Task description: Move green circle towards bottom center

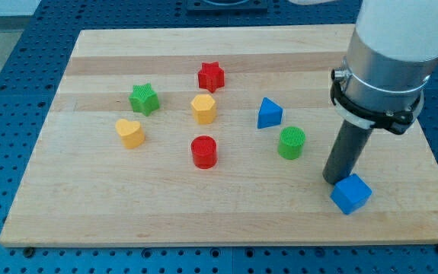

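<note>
My tip (336, 180), a bare rod with no jaws to open or close, rests against the blue cube (351, 193), right of the green circle (291, 142). That circle sits right of centre, mid-board, seemingly unmoved; the push toward bottom centre remains. Eight blocks: two green, two red, two yellow, two blue.

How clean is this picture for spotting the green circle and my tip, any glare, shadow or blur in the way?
Camera view: lighting is even and soft, with no glare on the wooden board. Shadows are faint and short under the blocks. The green circle is sharp and unobstructed. My tip is dark, beside the blue cube, so its very end is hard to separate from shadow. The arm's upper body at the view's top right is cropped.
</note>
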Available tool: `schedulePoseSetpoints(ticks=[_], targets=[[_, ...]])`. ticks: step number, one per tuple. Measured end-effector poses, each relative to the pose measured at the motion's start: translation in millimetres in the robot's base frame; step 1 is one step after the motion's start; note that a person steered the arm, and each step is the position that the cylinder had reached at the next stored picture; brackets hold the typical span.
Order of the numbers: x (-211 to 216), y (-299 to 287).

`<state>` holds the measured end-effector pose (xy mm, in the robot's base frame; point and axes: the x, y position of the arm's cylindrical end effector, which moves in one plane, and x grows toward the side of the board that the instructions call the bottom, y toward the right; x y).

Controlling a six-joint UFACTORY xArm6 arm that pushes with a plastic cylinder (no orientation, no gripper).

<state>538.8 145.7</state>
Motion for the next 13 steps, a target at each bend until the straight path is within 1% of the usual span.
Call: schedulePoseSetpoints(ticks=[1,2,3,4,6,7,9,10,11,13], targets=[[-13.8,6.0],[-51.5,27.4],[-53.9,11.3],[-64.9,-61.3],[-78.7,-81.4],[-97.6,-112.1],[-97.7,-138.0],[-86.3,-132.9],[-64.4,-111.4],[-49.2,-107.8]])
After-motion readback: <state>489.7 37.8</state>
